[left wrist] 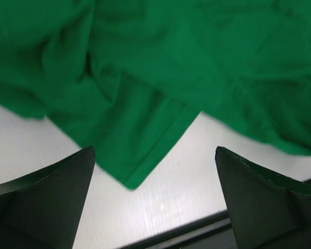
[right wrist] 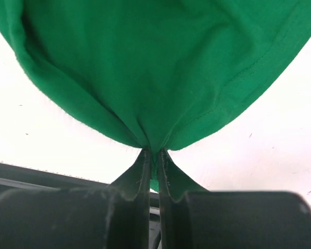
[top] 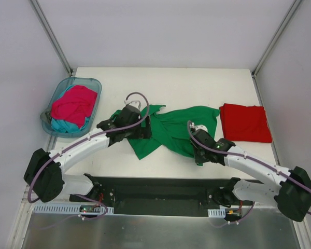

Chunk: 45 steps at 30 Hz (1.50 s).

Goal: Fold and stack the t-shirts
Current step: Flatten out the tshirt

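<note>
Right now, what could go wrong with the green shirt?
1. The right gripper pinches only a small bunch of the green shirt at its edge; a hard pull might slip it free.
2. The left gripper is open and holds nothing, so a one-sided pull may drag the cloth crumpled instead of spreading it.
3. The folded red shirt lies close by; dragging that way could mess it up.

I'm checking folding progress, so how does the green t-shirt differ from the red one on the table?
The green t-shirt lies rumpled and spread out in the middle; the red t-shirt is folded into a neat rectangle at the right. The green one is pinched in the right gripper, with the left gripper open close by it; the red one is touched by neither. Both are plain-coloured cloth on the white table.
</note>
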Motion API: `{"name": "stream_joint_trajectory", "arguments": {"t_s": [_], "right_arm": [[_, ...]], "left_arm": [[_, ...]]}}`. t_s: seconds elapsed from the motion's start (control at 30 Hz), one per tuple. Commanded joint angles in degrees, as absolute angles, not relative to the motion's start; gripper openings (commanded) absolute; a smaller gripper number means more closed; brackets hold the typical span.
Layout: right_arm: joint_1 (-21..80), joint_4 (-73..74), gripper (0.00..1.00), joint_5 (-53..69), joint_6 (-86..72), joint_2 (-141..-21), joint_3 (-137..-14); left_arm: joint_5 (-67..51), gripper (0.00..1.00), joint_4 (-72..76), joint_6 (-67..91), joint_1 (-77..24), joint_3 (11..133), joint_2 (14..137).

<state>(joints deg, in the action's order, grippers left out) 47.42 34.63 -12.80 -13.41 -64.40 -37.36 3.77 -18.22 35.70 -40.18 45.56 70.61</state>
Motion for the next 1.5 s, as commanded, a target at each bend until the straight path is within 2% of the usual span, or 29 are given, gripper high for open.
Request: {"name": "stream_joint_trajectory", "arguments": {"t_s": [0.0,0.13,0.23,0.4,0.53,0.6,0.8,0.87,0.97,1.07,1.13,1.27,1.33,1.43,1.47], "right_arm": [[47.29,37.26,0.06,-15.47,-13.18,-59.95,-37.71],[46.67,37.18,0.06,-15.99,-13.27,-58.8,-36.74],[44.92,37.09,0.06,-16.17,-12.48,-58.45,-36.04],[42.28,35.42,0.05,-14.33,-10.81,-57.83,-34.72],[40.78,34.54,0.05,-13.19,-9.85,-58.01,-33.75],[40.08,34.02,0.05,-12.31,-9.58,-58.18,-33.23],[38.15,32.61,0.05,-10.55,-8.7,-58.97,-32.26],[37.44,32.61,0.05,-10.2,-8.53,-59.32,-32.08],[36.92,32.52,0.05,-9.93,-8.44,-59.5,-32.17],[36.74,32.34,0.05,-9.67,-8.35,-59.24,-32.08],[36.56,32.43,0.05,-9.58,-8.09,-59.15,-32.08],[36.04,32.61,0.05,-9.84,-8.0,-58.89,-32.08],[35.95,32.69,0.05,-9.93,-8.0,-58.62,-31.99],[35.69,33.13,0.05,-10.54,-8.26,-58.01,-31.82],[35.6,33.57,0.05,-10.89,-8.26,-57.75,-31.82]], "left_arm": [[12.82,0.99,-17.57,21.38,-40.52,60.43,79.77],[18.63,0.99,-20.21,14.6,-39.29,73.01,91.21],[13.91,0.98,-20.74,11.17,-37.01,79.79,98.07],[9.6,0.9,-24.08,10.28,-32.44,89.29,107.65],[1.35,0.85,-24.43,10.2,-28.57,91.31,111.52],[-3.76,0.77,-24.52,8.09,-27.69,91.93,113.37],[-11.06,0.75,-24.52,3.35,-27.6,92.73,116.63],[-14.14,0.72,-24.52,2.9,-27.6,92.11,116.72],[-12.59,0.69,-24.43,2.63,-27.69,90.97,116.72],[-6.52,0.59,-24.61,2.55,-27.69,90.97,117.86],[-5.63,0.54,-24.61,2.03,-27.69,90.88,118.3],[-3.53,0.39,-24.61,1.76,-27.6,90.97,118.3],[-1.24,0.26,-24.61,1.85,-27.6,91.23,118.04],[1.21,0.0,-24.61,2.02,-27.51,91.49,116.99],[2.1,0.0,-24.61,2.46,-27.51,91.49,116.46]]}}
